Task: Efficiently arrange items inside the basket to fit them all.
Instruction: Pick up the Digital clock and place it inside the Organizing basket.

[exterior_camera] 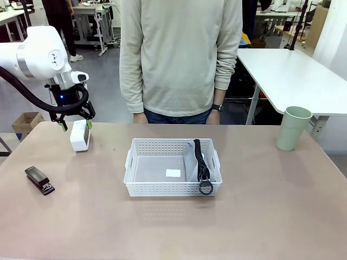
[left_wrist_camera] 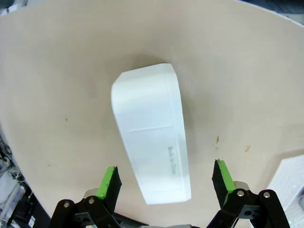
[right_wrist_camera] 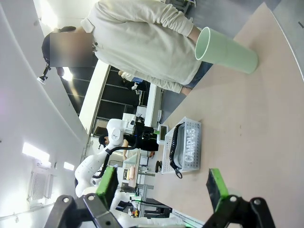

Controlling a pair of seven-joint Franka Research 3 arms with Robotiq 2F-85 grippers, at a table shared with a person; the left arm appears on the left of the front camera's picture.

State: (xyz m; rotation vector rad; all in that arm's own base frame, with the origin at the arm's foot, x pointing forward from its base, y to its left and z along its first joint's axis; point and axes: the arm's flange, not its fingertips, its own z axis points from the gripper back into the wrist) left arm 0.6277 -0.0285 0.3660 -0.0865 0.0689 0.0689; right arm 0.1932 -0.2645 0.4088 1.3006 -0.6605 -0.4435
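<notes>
One each: basket, pouch, box, stapler, cup

A grey floor is seen behind the beige desk. A white table is placed at the right rear. A cardboard box is set on the floor at left.

Beige table in front of me is carrying four things, all well apart. White box is standing up on my left, twd the far edge. Small black stapler is lying flat on my left too, nearer my side, angled. White perforated basket is sitting abt mid-table, long side facing me. Pale green cup is standing upright far right, mouth up. Tabletop nr the box is showing a few small dark specks.
</notes>
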